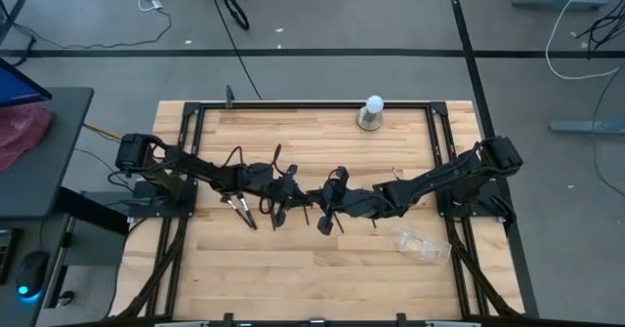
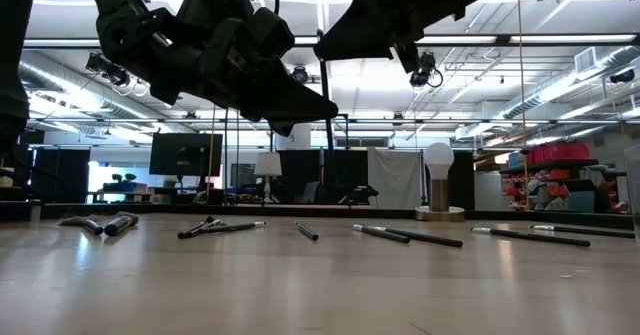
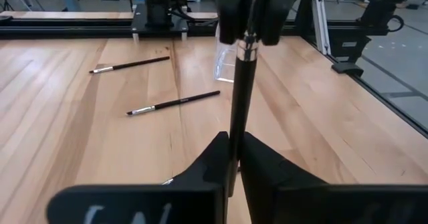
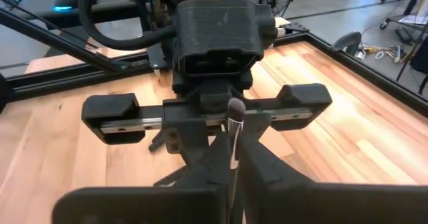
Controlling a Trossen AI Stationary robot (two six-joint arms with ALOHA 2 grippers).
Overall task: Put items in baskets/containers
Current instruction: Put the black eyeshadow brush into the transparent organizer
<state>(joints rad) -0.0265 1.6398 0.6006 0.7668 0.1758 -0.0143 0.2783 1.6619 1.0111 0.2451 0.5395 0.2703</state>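
Both grippers meet above the middle of the table, the left gripper [image 1: 293,202] [image 3: 234,150] and the right gripper [image 1: 327,212] [image 4: 234,158], each shut on one dark-handled makeup brush [image 3: 238,97]. Its silver ferrule [image 3: 246,43] and dark bristle tip [image 4: 235,107] are at the right gripper's end. Other brushes lie flat on the wood: a pair [image 1: 239,210] beside the left arm, two [image 3: 130,65] [image 3: 174,103] further on, and several in the low view [image 2: 405,236]. The clear organiser [image 1: 425,244] [image 3: 224,60] sits near the table's right near corner. My left gripper pinches the brush's dark handle [image 3: 235,140] between its two fingers, which lie across it. The brush is lifted clear of the table and runs on to the other gripper. My right gripper pinches the same brush at its silver ferrule [image 4: 234,144] between its two fingers. The bristle tip sticks out past them away from the left gripper.
A white ball on a round metal base [image 1: 372,112] [image 2: 438,180] stands at the table's far edge. Black frame rails [image 1: 312,103] border the tabletop. Bare wood lies along the near side [image 1: 312,278].
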